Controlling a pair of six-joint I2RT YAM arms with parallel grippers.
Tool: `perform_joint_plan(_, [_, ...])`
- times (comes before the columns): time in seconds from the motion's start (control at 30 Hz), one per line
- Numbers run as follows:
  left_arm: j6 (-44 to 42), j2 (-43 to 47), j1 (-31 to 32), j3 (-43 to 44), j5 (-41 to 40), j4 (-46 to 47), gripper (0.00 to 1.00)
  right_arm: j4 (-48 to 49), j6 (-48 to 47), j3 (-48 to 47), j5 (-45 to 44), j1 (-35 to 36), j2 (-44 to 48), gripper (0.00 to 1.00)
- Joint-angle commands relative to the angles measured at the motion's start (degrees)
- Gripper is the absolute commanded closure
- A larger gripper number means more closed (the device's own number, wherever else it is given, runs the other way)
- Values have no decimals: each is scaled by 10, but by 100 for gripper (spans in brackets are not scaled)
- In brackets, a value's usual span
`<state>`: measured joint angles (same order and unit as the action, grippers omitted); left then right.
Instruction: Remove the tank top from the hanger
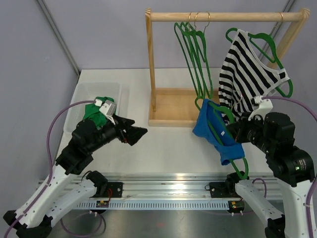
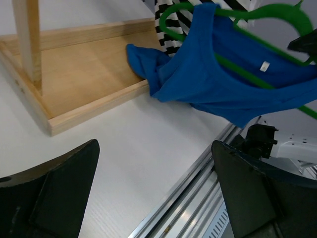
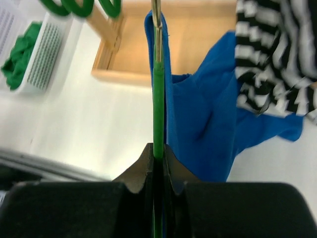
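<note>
The blue tank top (image 1: 207,125) hangs on a green hanger (image 1: 241,167) held low in front of the wooden rack, tilted. My right gripper (image 1: 234,131) is shut on the hanger's green bar (image 3: 158,99), and the blue tank top (image 3: 198,119) hangs just left of the jaws (image 3: 158,153). My left gripper (image 1: 140,134) is open and empty, left of the top and pointing at it. In the left wrist view the tank top (image 2: 208,74) and hanger (image 2: 257,79) lie ahead, beyond the wide-apart fingers (image 2: 49,193).
The wooden rack (image 1: 168,106) stands at the back with several bare green hangers (image 1: 195,49) and a black-and-white striped shirt (image 1: 247,69) on its rail. A white bin (image 1: 101,91) holding a green garment (image 1: 96,111) sits at the left.
</note>
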<state>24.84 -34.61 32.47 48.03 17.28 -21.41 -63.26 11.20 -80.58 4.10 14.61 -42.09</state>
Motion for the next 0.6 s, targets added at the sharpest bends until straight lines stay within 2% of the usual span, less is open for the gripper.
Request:
perform_joint_plan(0.0, [47,-7,65,-36,-86,109,1,-1,25,57,95,-1,47,100])
perform_joint_plan(0.07, [53,-17,121,-47,-119,130,1,0,27,83,135,-1,60,100])
perform_joint_plan(0.13, [54,-37,162,-55,-170,154,1,21,40,130,212,-1,82,100])
perform_joint_plan(0.17, [55,-46,202,-58,-205,168,1,31,43,146,241,-1,89,100])
perform_joint_plan(0.2, [53,-59,221,-60,-245,176,1,58,62,178,292,-1,103,100])
perform_joint_plan(0.27, [50,-72,266,-63,-291,195,1,94,78,215,340,-1,124,100])
perform_joint_plan(0.47, [27,-145,341,-39,-375,182,2,171,138,267,424,-1,145,100])
perform_joint_plan(0.57, [17,-185,363,-17,-395,177,7,190,155,266,437,-1,143,100])
